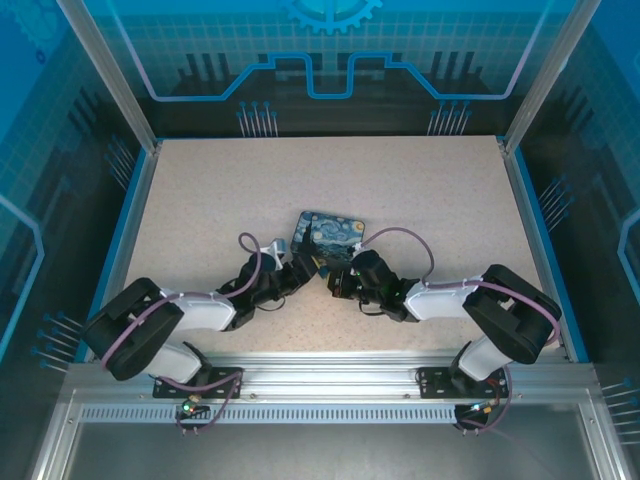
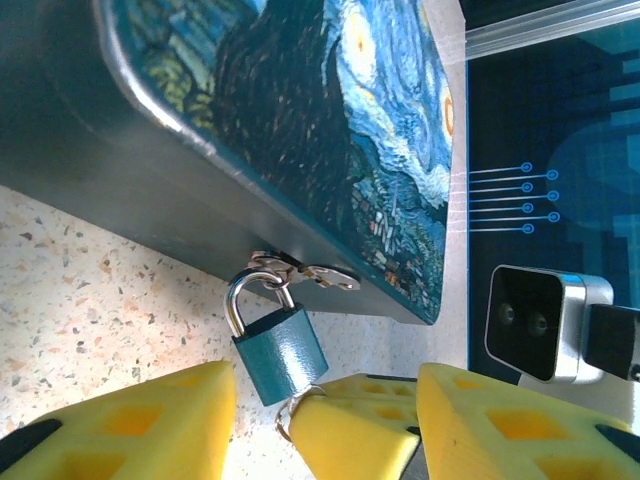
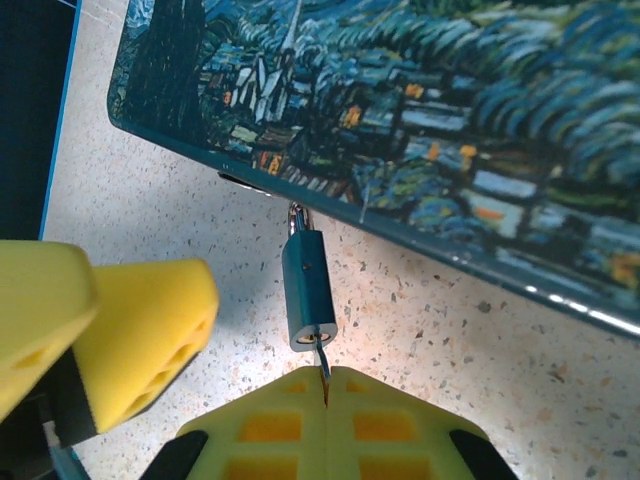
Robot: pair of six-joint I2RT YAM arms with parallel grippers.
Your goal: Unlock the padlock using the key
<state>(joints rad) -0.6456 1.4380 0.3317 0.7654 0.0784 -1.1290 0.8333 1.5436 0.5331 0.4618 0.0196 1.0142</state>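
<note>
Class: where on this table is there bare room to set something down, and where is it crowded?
Free: the far half of the table beyond the tin, and strips either side of it toward the rails. Crowded: the tin's near edge, where left gripper and right gripper meet at the padlock.

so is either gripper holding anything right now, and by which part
The right gripper pinches the key by its head end, blade in the padlock. The left gripper is open, holding nothing.

Speckled beige tabletop [image 1: 330, 180]; blue, seemingly translucent panels [image 1: 330, 50] enclose it.
</note>
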